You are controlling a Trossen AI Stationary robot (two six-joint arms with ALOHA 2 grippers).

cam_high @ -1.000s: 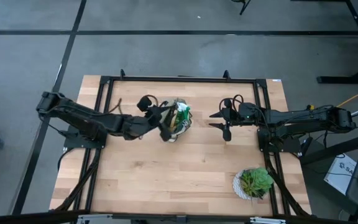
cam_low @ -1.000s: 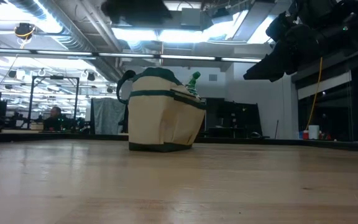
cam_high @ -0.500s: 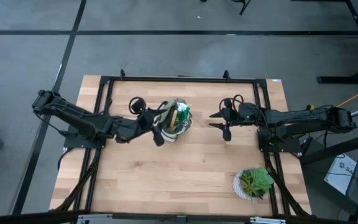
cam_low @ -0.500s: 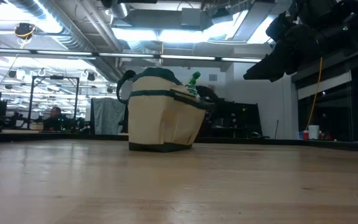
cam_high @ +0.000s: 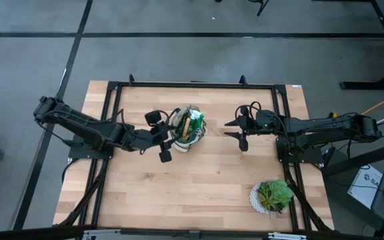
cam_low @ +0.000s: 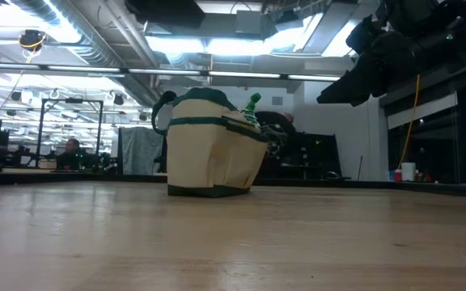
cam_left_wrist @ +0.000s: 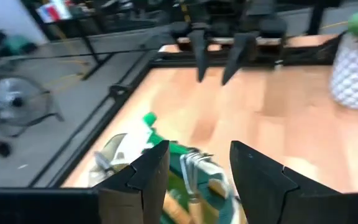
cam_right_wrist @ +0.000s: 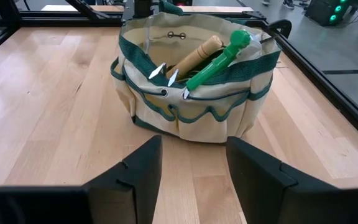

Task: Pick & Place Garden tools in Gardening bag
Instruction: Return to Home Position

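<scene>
The cream gardening bag [cam_high: 189, 131] with dark green trim stands on its base at the table's middle; it also shows in the low view [cam_low: 213, 149] and the right wrist view [cam_right_wrist: 191, 93]. A bright green tool [cam_right_wrist: 219, 59] and a wooden handle [cam_right_wrist: 194, 55] stick out of its top. My left gripper [cam_left_wrist: 197, 152] is open and empty, above the bag's left rim [cam_high: 167, 137]. My right gripper [cam_right_wrist: 191, 149] is open and empty, to the right of the bag [cam_high: 234, 129], pointing at it.
A leafy plant in a white pot [cam_high: 272, 196] stands near the table's near right corner. Black frame rails [cam_high: 192, 85] run along the table's far, left and right sides. Bare wood lies in front of the bag [cam_high: 179, 193].
My left gripper has drawn back from over the bag's top toward the table's left edge and now stands at the bag's left rim. The bag and the tools in it have stayed where they were.
</scene>
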